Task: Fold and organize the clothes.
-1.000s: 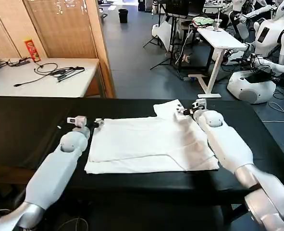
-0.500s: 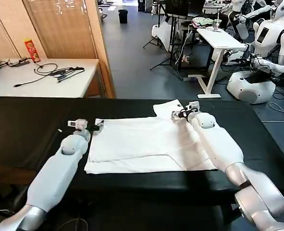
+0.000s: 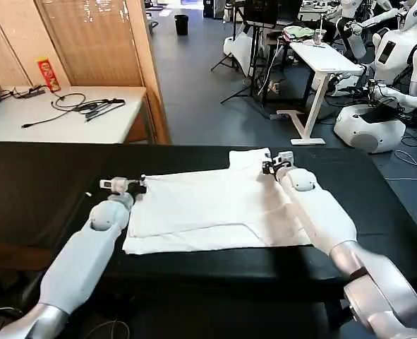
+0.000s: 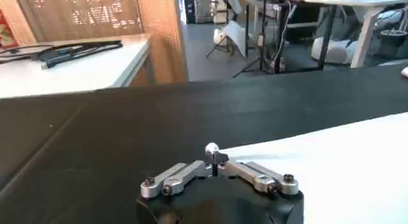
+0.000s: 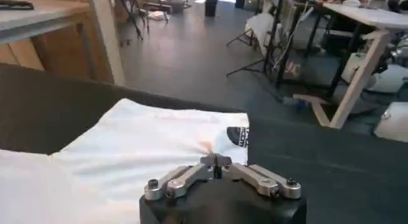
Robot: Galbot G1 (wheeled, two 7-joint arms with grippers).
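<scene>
The black tabletop carries one thing of the task, the white T-shirt. It lies flat in the middle of the tabletop, reaching from close to the near edge up toward the far edge. It seems already folded into a rough rectangle, with one sleeve sticking out at the far right corner of the cloth. In the right wrist view a small black print shows on that sleeve part.

The left gripper is low at the far left corner of the T-shirt, and in the left wrist view its fingers look drawn together just at the cloth's edge. I cannot tell whether they pinch fabric, because the tips are hidden behind the gripper body. The right gripper sits at the far right corner, beside the sleeve. Its fingers are over the cloth, and again I cannot say how far they are open or if they hold it.

I judge the step in hand to be taking both far corners for the next fold. The next move calls for a sure pinch on both corners, then an even lift and a carry toward the near edge, both arms together, so the cloth does not skew.
</scene>
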